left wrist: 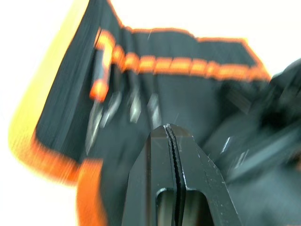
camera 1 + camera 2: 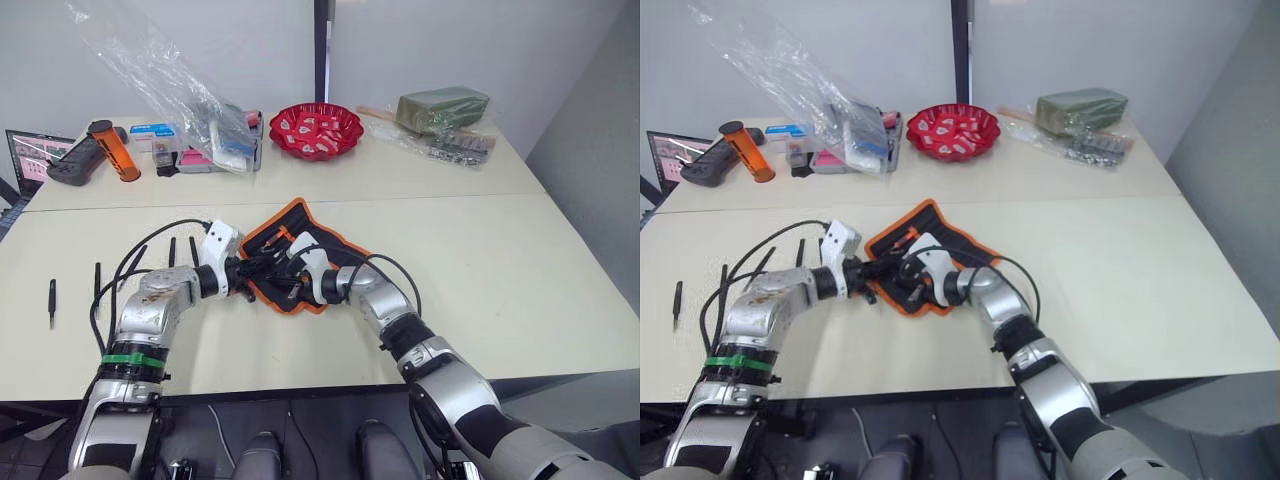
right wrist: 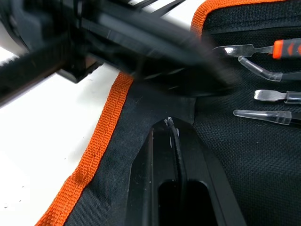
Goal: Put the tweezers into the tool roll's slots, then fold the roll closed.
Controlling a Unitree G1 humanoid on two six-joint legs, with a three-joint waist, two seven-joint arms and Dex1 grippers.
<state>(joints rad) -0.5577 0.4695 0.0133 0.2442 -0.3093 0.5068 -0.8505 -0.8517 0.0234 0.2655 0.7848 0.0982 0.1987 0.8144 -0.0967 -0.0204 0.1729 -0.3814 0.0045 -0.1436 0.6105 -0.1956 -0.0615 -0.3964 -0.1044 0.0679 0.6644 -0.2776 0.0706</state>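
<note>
The tool roll (image 2: 300,255) lies open on the pale tabletop (image 2: 520,270), a black fabric rectangle turned at an angle and edged all round in bright orange webbing. From the right wrist view its cloth shows a fine woven grain, and the orange band (image 3: 101,141) is ribbed. A row of slots (image 1: 155,63) runs across the roll's inner face, each topped with an orange strip, and thin metal tips stick out below them; one orange-handled piece (image 1: 99,87) sits among them. Beside the roll's near-left edge, loose slim black tweezers (image 2: 172,250) lie on the tabletop, and one more (image 2: 52,298) rests well apart, farther out on that same side.

Both tools are over the roll, close together. The left tool (image 1: 170,128) has its two black pointed fingers pressed flat together with only a hairline seam between them and nothing visibly between; its tip hangs just beside the metal tips below the slots. The right tool (image 3: 170,123) is likewise clenched, fingers meeting at a point, with its tip over the black cloth just inside the orange edging; whether it touches the fabric cannot be told.

Beyond the roll's far edge stand a red bowl (image 2: 316,130) with a scalloped rim, a crumpled clear plastic bag (image 2: 170,80) and an orange cylinder (image 2: 113,150).
</note>
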